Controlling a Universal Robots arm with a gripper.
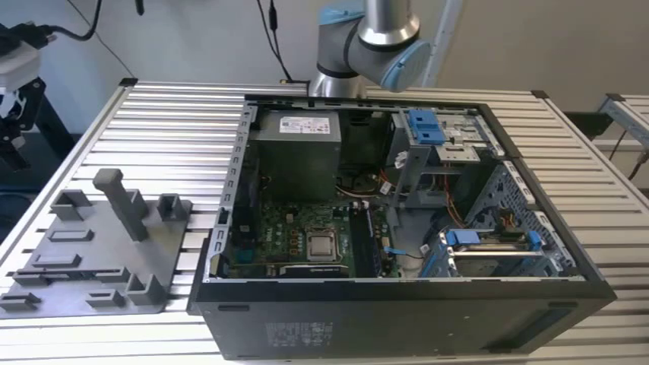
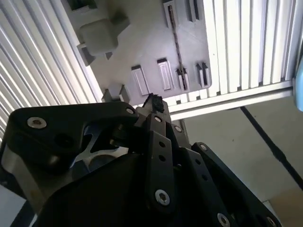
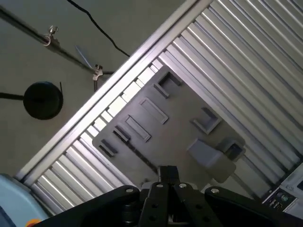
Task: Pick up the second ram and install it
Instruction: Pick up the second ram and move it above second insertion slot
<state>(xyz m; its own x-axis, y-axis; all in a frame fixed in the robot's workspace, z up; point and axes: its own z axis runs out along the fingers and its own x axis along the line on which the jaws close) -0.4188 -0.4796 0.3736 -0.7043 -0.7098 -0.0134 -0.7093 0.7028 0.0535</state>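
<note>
Black for the computer case (image 1: pixel 406 323) and the pincer (image 3: pixel 167 173), green across the motherboard (image 1: pixel 289 228), bright blue on the drive-bay clips (image 1: pixel 426 126), matt grey over the fixture plate (image 1: pixel 87 255), silvery-white ribbed stripes along the table (image 1: pixel 172 122), pale blue joint caps (image 1: pixel 403 70) on the silver arm (image 1: pixel 387 19).

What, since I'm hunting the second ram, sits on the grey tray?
An upright post, low holders and a dark edge-on bar, probably the second ram. The gripper hides part of the tray in both wrist views.

Slatted table (image 1: pixel 163 114) with grey fixture plate (image 1: pixel 96 262) beside open computer case (image 1: pixel 406 319).
</note>
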